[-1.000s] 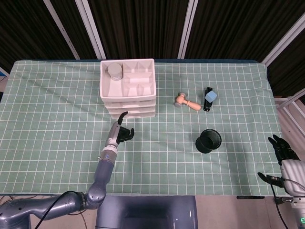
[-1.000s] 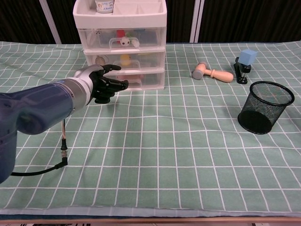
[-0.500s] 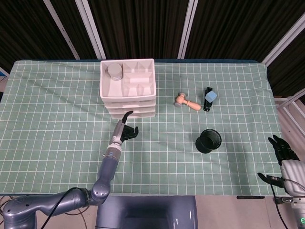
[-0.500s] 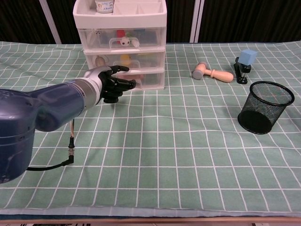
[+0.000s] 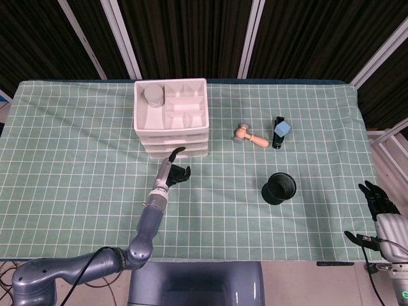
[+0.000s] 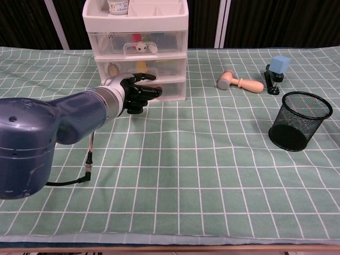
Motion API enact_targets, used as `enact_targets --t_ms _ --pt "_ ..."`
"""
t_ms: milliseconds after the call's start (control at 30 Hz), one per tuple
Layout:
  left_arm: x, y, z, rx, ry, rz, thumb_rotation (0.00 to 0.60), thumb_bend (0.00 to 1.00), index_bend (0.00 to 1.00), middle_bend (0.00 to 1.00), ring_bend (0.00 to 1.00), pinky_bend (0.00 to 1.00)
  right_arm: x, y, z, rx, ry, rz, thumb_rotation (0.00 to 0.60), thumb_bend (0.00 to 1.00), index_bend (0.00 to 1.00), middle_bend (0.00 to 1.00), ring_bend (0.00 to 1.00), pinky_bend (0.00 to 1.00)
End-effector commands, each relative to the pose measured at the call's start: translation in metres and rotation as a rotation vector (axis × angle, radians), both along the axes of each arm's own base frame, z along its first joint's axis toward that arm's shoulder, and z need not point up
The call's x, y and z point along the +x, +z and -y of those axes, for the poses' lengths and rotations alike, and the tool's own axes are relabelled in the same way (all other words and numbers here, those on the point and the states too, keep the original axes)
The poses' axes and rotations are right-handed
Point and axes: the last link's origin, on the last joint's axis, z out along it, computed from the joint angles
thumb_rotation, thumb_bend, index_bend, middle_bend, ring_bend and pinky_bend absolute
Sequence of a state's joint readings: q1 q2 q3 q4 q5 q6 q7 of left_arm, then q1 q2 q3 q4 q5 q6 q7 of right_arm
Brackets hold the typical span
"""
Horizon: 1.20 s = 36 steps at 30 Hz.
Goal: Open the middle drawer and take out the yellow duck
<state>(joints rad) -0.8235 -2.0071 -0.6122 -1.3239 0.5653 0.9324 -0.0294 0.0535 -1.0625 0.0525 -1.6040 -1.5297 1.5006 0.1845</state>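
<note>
One light, closed middle drawer (image 6: 142, 67) of the white cabinet (image 5: 172, 118) hides the yellow duck (image 6: 141, 66), likely small and smooth, so with your empty, loosely spread left hand (image 6: 139, 93) hook the front handle, then pinch its body.

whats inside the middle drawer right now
Through the clear front of the middle drawer a yellow duck shows near the centre, and a small round tan item at the left. The left hand covers part of the front; the drawer's back is not visible.
</note>
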Motion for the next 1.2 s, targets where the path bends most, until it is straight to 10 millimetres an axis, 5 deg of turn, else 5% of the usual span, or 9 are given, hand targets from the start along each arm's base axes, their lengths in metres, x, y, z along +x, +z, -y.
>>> enact_targets --t_ms 33,567,1200 --pt "0.002 -0.003 -0.001 -0.007 -0.001 0.005 0.6 0.51 0.13 1.0 1.0 1.0 0.0 0.0 0.0 0.0 0.0 0.0 0.6 0.0 0.0 0.0 0.0 0.21" --pt "0.002 -0.008 -0.005 -0.02 -0.018 -0.001 0.6 0.51 0.24 1.0 1.0 1.0 0.0 0.0 0.0 0.0 -0.002 -0.002 0.6 0.0 0.0 0.0 0.0 0.21" --pt "-0.001 -0.005 0.018 -0.056 -0.048 0.013 0.6 0.51 0.28 1.0 1.0 1.0 0.0 0.0 -0.002 0.0 -0.004 -0.001 0.6 0.0 0.0 0.0 0.0 0.21"
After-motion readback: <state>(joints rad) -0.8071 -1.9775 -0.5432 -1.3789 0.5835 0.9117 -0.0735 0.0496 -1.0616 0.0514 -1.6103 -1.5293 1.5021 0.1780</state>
